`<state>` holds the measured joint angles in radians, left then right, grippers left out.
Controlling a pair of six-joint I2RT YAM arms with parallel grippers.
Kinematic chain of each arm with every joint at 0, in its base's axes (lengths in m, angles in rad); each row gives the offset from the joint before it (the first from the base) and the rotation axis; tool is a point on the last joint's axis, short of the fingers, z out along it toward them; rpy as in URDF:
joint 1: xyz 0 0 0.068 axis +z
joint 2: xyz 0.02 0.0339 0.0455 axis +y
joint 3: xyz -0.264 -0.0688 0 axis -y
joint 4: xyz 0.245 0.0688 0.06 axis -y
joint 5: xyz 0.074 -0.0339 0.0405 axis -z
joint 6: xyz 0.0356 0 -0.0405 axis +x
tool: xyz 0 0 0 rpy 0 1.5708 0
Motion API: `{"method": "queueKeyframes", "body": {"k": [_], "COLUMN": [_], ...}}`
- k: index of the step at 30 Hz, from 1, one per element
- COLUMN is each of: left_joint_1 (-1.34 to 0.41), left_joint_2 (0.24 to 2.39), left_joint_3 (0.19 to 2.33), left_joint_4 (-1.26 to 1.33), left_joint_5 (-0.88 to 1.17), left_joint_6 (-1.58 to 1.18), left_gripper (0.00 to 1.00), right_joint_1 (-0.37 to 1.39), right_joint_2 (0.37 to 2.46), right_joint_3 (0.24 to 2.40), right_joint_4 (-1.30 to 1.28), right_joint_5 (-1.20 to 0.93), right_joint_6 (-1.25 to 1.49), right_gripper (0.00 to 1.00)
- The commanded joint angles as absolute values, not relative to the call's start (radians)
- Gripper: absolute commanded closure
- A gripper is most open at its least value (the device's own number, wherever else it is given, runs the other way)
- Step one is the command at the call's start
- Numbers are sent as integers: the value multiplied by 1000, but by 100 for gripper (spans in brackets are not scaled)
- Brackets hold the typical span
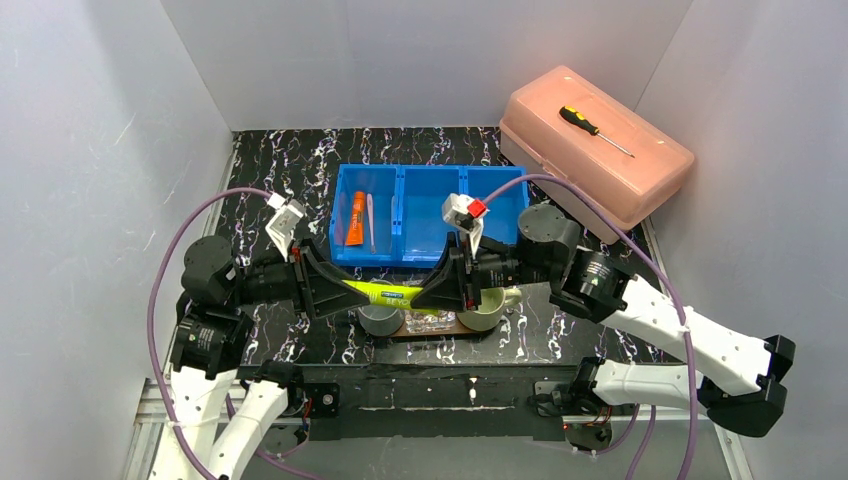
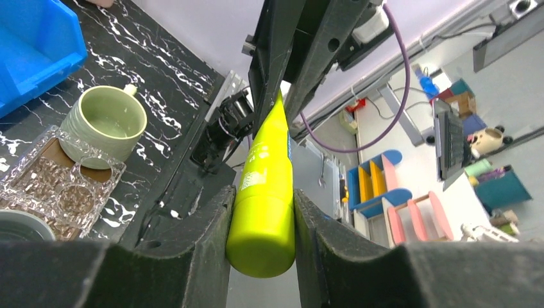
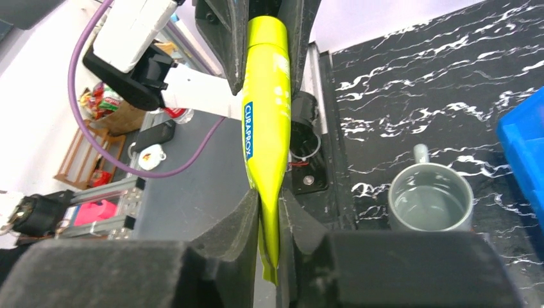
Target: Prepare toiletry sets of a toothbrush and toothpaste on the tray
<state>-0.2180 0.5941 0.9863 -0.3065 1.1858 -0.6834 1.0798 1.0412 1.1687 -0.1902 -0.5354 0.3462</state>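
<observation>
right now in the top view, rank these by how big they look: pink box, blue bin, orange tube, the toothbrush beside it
1-2. pink box and blue bin: about alike, too close to rank.
3. orange tube.
4. toothbrush: about as long as the tube, but much thinner.

bright, even light, soft shadows
</observation>
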Motion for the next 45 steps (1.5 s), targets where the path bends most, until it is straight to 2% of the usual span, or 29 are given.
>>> {"method": "queueKeyframes", "body": {"k": [1, 7, 13, 18, 25, 33, 40, 45], "left_joint_1": [-218, -219, -219, -219, -219, -219, -221, -223], "left_joint_2": [557, 522, 497, 483, 473, 464, 457, 455], "left_joint_3": [947, 902, 870, 876, 880, 883, 874, 868], "left_joint_4": [-163, -49, 40, 42, 43, 44, 44, 44], "left_joint_5": [1116, 1060, 1002, 955, 887, 843, 832, 834], "left_joint_6": [-806, -921, -1020, -1060, -1101, -1137, -1165, -1168], "left_gripper": [100, 100, 100, 100, 100, 100, 100, 100], "right_joint_1": [1077, 1077, 1077, 1077, 1077, 1077, 1077, 1076], "right_joint_2": [993, 938, 880, 837, 843, 913, 939, 946], "right_joint_3": [1133, 1072, 999, 919, 859, 880, 888, 890], "right_joint_4": [-37, 65, 182, 325, 512, 611, 660, 674], "right_joint_5": [-488, -451, -375, -263, -182, -195, -211, -215], "right_joint_6": [387, 409, 461, 545, 635, 682, 695, 700], "right_gripper": [72, 49, 39, 37, 38, 43, 51, 63]}}
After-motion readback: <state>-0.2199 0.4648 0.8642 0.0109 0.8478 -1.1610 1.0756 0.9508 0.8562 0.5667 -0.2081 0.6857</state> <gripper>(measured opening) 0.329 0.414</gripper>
